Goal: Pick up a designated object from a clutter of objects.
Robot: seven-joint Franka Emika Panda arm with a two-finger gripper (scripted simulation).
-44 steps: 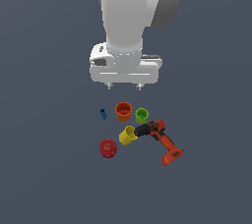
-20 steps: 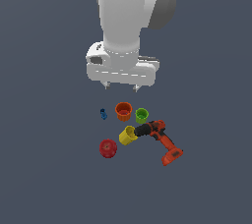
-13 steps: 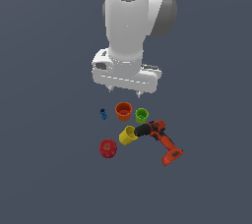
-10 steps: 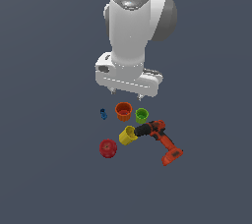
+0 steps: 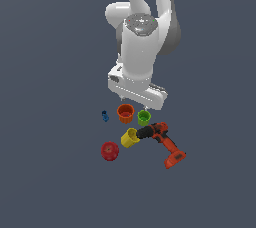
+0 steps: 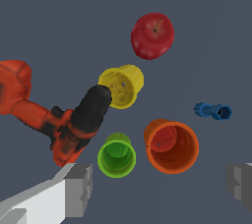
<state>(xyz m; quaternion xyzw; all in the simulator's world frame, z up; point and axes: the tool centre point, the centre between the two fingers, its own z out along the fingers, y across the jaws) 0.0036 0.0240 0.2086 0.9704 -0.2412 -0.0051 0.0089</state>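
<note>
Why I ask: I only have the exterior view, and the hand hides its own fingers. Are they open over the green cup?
Observer: Open. In the wrist view the gripper has its fingers wide apart, with nothing between them.
Operator: Centred on the green cup?
Observer: No. The green cup shows close to one finger; the orange cup is nearer mid-gap.
Operator: Is the drill touching it?
Observer: The drill lies right beside it; whether they touch I cannot tell.

No legible text, labels or numbers anywhere.
</note>
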